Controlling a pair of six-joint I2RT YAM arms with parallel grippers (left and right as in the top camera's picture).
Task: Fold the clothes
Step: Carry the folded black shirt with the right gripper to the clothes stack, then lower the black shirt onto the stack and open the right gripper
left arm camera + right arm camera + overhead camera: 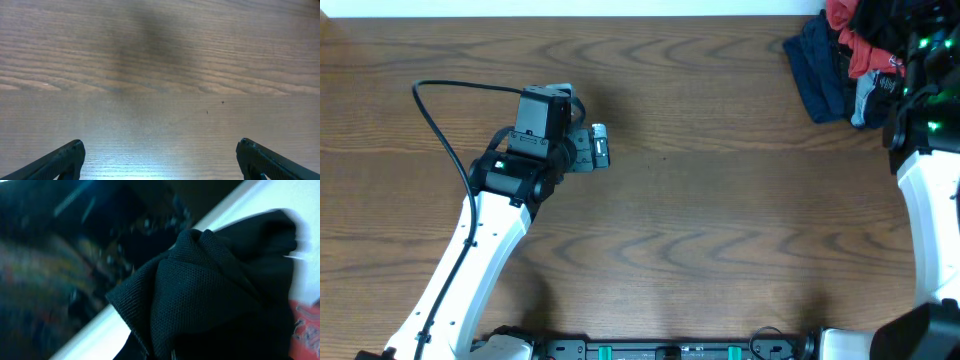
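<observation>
Right tool [905, 55] grip cannot be told; black shirt [210, 290] bunches directly ahead. Red shirt [306, 326] just beside it may snag and lift too. Left tool [160, 160] hangs released.

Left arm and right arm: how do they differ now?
The left arm reaches mid-table; the right arm reaches the clothes pile at the far corner. The left gripper is open over bare table; the right wrist view shows mostly the black shirt, fingers hidden. Both arms are white.

Left arm [485, 250] jaws spread wide; right arm [925, 200] (stretched forward), jaws apparently hidden.
</observation>
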